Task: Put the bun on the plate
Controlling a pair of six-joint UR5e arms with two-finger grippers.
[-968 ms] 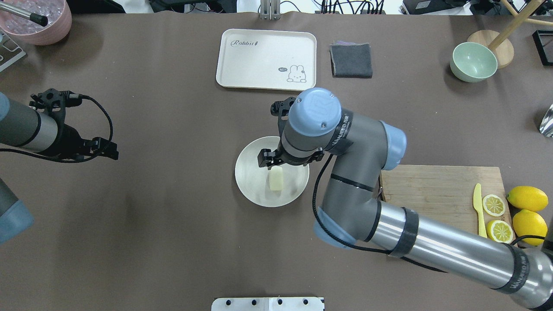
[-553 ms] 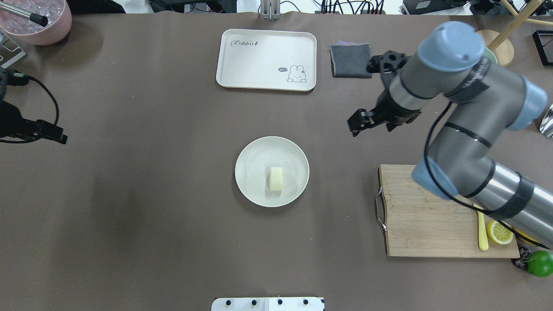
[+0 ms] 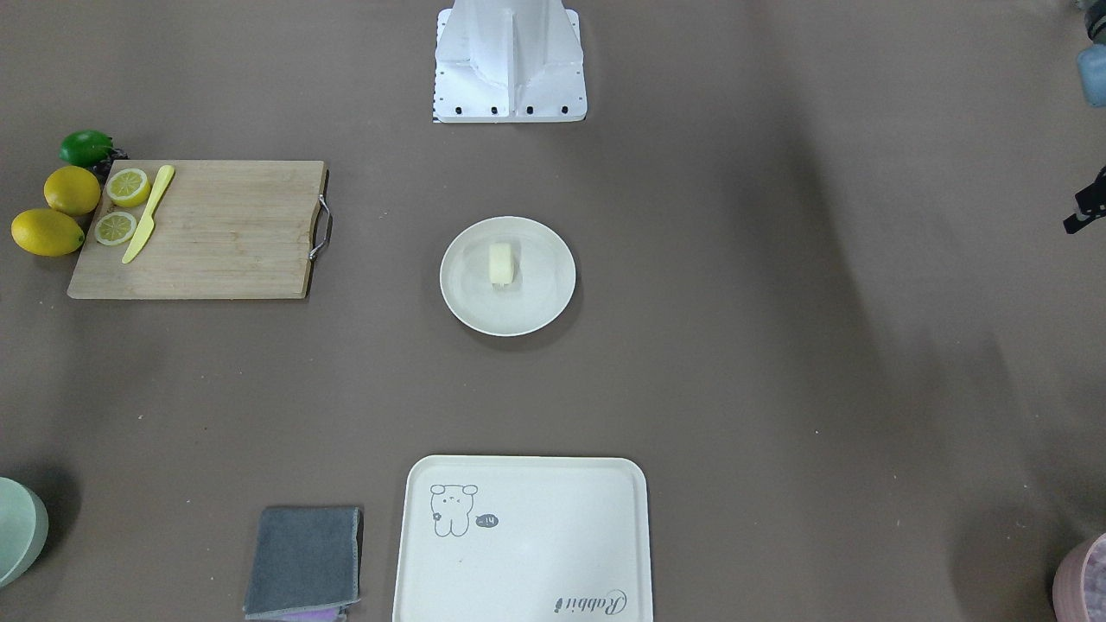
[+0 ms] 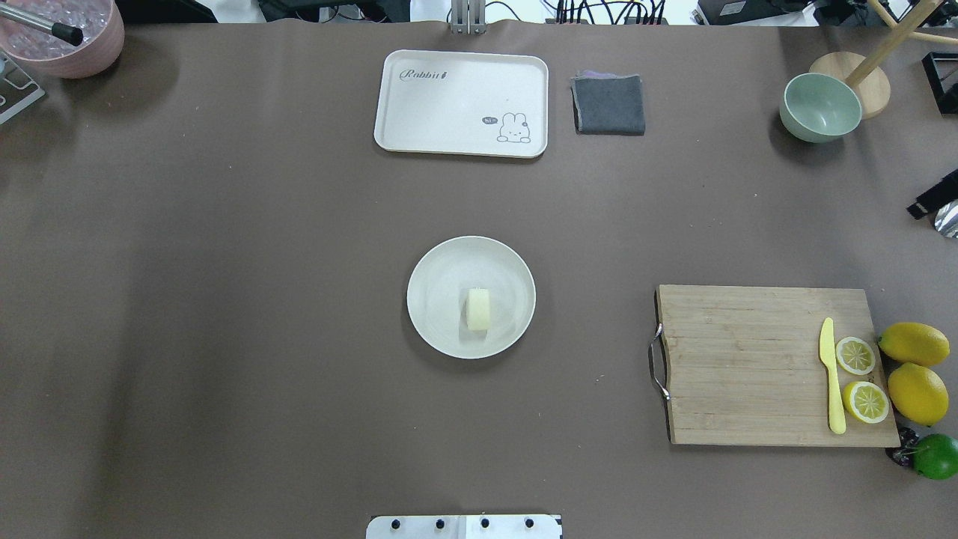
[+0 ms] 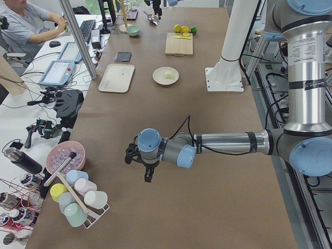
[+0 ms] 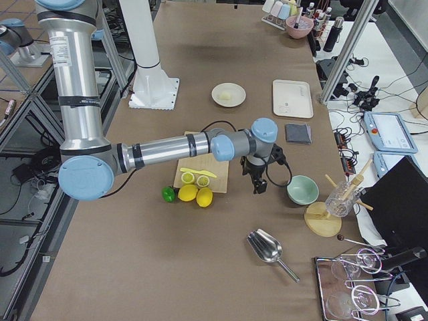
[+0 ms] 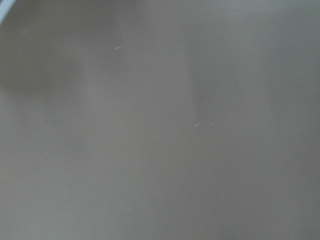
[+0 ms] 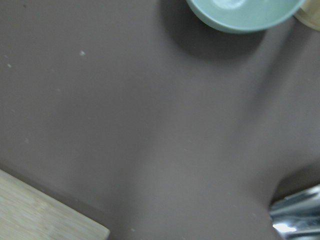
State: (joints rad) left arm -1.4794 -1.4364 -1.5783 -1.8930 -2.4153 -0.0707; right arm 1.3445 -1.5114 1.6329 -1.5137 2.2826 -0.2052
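Right gripper: the right gripper (image 6: 257, 187) hangs over bare table beside the mint-green bowl (image 4: 819, 108), well apart from the plate. Only a black sliver of it shows at the overhead's edge, but it is open.
Left gripper: the left gripper (image 5: 146, 175) hangs far down the table's other end. Its wrist camera sees nothing but brown cover, so I cannot tell its state.
Bun: there it is. The bun (image 4: 478, 309) lies inside the plate (image 4: 438, 269), a touch off centre, with nothing touching it.
Step in hand: by my reading the placing is done. The bun is on the dish and both arms are clear of it.
Next move: little is called for. I would expect the arms to park, keeping away from the plate so nothing nudges the bun.
Count, task things: one bun, one plate.
Count, far edge: one rabbit tray (image 4: 449, 105), one folded grey cloth (image 4: 608, 105), one mint-green bowl, one pink bowl (image 4: 67, 37).
Count, cutting board: one wooden cutting board (image 4: 741, 367) carrying one yellow knife (image 4: 831, 382) and two lemon slices (image 4: 855, 355).
Count, beside the board: two whole lemons (image 4: 913, 343) and one lime (image 4: 935, 456).
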